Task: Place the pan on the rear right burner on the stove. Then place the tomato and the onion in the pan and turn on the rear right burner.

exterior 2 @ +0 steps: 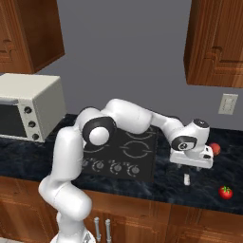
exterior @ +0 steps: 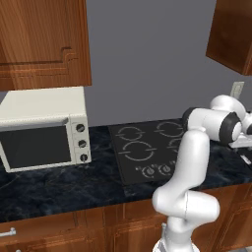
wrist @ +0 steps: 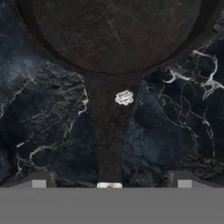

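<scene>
Below the hand (wrist: 111, 183), its fingers spread and empty, the pan (wrist: 116, 35) points its handle (wrist: 109, 135) to the front.

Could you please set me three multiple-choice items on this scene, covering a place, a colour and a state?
1. Where does the pan lie?
A. on a burner
B. on the marble counter
C. in the microwave
2. What colour is the tomato?
A. red
B. green
C. yellow
3. How is the gripper?
A. open
B. shut on the tomato
C. shut on a knob

Answers: 1 B, marble veining surrounds the pan; 2 A, it shows red against the dark counter; 3 A, its fingertips stand wide apart on either side of the pan's handle.
</scene>
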